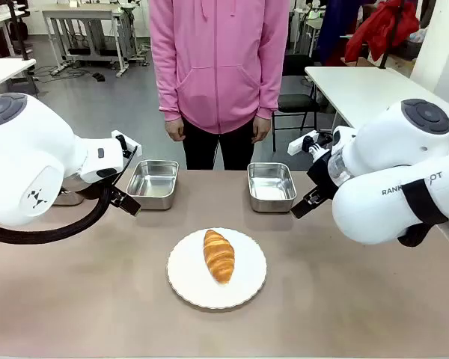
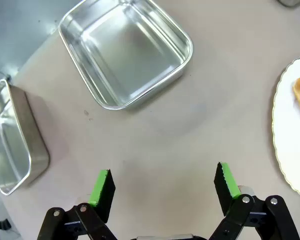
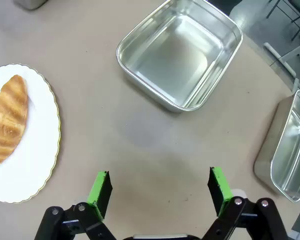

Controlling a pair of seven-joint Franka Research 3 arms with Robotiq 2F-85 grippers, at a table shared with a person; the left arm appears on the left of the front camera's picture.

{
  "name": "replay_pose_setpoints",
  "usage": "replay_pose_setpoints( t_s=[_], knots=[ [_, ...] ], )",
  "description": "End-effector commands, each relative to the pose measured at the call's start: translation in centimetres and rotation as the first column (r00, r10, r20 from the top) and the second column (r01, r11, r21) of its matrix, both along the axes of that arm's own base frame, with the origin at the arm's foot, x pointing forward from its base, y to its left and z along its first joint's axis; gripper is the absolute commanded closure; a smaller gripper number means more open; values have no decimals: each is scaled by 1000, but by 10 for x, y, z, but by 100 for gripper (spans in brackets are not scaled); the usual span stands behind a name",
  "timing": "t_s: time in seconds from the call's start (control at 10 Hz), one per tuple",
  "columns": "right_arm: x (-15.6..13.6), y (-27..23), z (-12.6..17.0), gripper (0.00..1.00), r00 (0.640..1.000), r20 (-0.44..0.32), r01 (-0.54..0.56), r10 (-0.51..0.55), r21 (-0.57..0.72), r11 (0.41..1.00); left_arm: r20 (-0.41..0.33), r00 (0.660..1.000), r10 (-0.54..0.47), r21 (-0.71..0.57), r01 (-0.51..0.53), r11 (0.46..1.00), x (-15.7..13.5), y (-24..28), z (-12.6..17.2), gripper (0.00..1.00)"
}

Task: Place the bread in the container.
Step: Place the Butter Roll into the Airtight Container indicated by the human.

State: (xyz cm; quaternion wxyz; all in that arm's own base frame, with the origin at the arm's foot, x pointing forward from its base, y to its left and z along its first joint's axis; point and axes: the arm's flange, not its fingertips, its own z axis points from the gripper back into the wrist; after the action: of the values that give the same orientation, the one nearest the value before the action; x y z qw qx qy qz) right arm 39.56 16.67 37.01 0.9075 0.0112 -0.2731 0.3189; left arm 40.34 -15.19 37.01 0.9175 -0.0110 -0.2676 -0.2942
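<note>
Golden bread (image 1: 218, 256) sits on the plate (image 1: 185, 283), long axis roughly toward the person (image 1: 218, 67), about midway between left tool (image 2: 162, 175) and right tool (image 3: 158, 175), both spread wide, empty.

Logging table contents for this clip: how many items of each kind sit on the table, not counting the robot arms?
Shallow rectangular stainless-steel pans: 4 (left outer, left inner, right inner, right outer)
Round white plate: 1
Golden-brown croissant: 1
Total: 6
</note>
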Motion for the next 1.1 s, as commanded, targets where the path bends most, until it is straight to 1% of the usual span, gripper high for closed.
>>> replay_pose_setpoints(
  t_s=[0.0,0.9,1.0],
  knots=[
    [0,0,0,0,1000,0,0,0,0,1000,0,1000,0,0,0,1000,0,0,0,0],
    [0,0,0,0,1000,0,0,0,0,1000,0,1000,0,0,0,1000,0,0,0,0],
    [14,-9,30,0,999,42,20,-21,19,1000,41,999,-35,-45,37,998,8,11,27,0]
  ],
)
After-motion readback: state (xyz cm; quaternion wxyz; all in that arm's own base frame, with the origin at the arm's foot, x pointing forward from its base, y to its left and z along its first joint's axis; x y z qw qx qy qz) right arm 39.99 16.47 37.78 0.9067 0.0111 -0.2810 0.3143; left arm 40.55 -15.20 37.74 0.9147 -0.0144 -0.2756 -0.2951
